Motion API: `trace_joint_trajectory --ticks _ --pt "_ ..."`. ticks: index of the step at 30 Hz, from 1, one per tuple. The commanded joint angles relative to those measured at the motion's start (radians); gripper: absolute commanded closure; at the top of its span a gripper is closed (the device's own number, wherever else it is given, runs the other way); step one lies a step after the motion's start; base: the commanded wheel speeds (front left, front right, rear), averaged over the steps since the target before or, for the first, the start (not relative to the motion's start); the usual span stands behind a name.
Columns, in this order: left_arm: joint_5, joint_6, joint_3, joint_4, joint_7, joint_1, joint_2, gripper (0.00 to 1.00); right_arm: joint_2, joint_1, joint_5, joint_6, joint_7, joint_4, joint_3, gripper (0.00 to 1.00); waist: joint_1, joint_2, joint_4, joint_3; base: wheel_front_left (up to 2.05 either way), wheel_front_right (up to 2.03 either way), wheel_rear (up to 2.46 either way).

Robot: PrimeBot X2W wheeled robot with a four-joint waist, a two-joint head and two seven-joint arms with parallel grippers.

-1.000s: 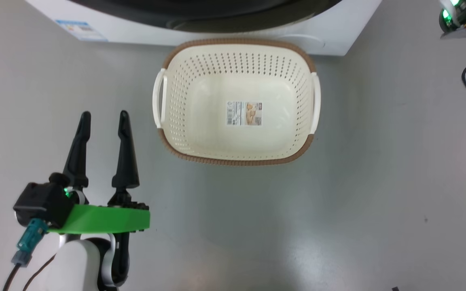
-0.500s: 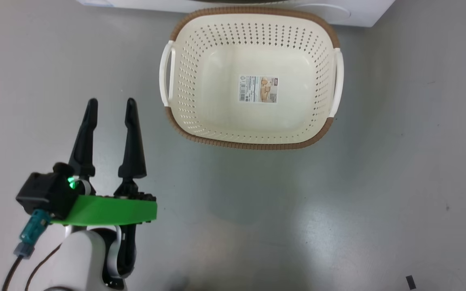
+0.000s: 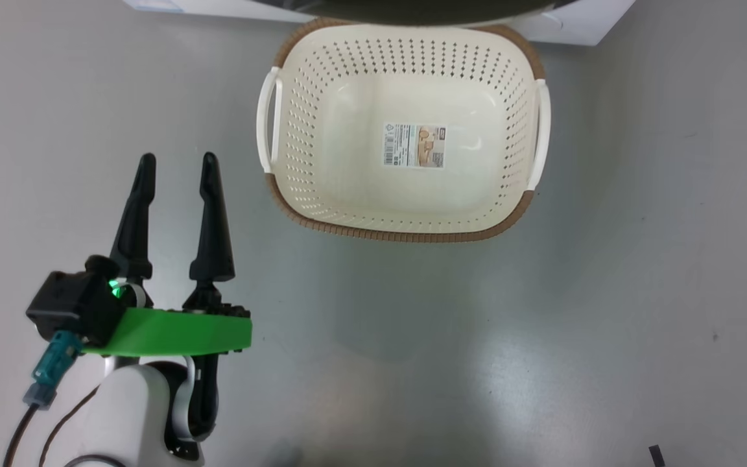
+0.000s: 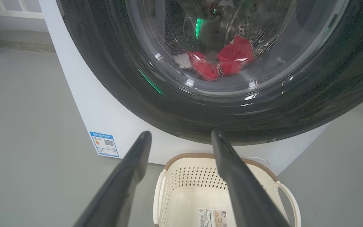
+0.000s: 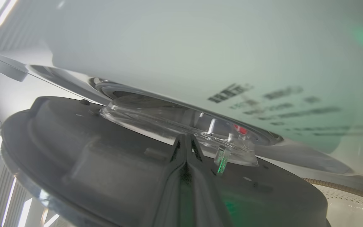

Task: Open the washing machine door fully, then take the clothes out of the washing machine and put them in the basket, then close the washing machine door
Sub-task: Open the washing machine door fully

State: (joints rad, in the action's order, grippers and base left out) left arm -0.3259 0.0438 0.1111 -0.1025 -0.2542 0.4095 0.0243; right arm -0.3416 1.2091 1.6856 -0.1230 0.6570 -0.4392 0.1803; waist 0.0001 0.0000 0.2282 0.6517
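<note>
Right of spread left fingers [image 3: 210, 220], basket [image 3: 399, 233], apart

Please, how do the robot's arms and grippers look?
The left gripper has two long, tapered black jaws above a bright green plate, a green light, a teal connector with a dark cable, and a white forearm. The right gripper shows the same dark jaws.

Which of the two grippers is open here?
The left gripper, its two fingers standing apart above the floor beside the basket. The right gripper has its fingers pressed together near the washing machine door.
</note>
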Motion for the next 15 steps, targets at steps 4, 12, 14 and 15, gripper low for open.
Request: trace_joint_trajectory --ticks 4,12,14,15 --pt "0.008 0.001 -0.037 0.013 -0.008 -0.008 0.026 0.0 0.042 -0.053 0.003 -0.008 0.028 0.05 0.015 1.0 -0.0001 0.0 -0.014 -0.03 0.0 0.0 0.0" --pt "0.016 -0.005 -0.039 -0.006 -0.008 -0.016 0.026 0.0 0.066 -0.134 0.002 -0.008 0.068 0.063 0.016 1.0 -0.0001 0.0 -0.029 -0.095 0.0 0.0 0.0" --pt "0.021 -0.005 -0.04 -0.009 -0.008 -0.019 0.026 0.0 0.071 -0.152 0.001 -0.008 0.077 0.06 0.015 1.0 -0.0001 0.0 -0.03 -0.113 0.0 0.0 0.0" --pt "0.023 -0.005 -0.039 -0.01 -0.008 -0.021 0.026 0.0 0.074 -0.159 0.0 -0.008 0.08 0.057 0.014 1.0 -0.0001 0.0 -0.031 -0.121 0.0 0.0 0.0"
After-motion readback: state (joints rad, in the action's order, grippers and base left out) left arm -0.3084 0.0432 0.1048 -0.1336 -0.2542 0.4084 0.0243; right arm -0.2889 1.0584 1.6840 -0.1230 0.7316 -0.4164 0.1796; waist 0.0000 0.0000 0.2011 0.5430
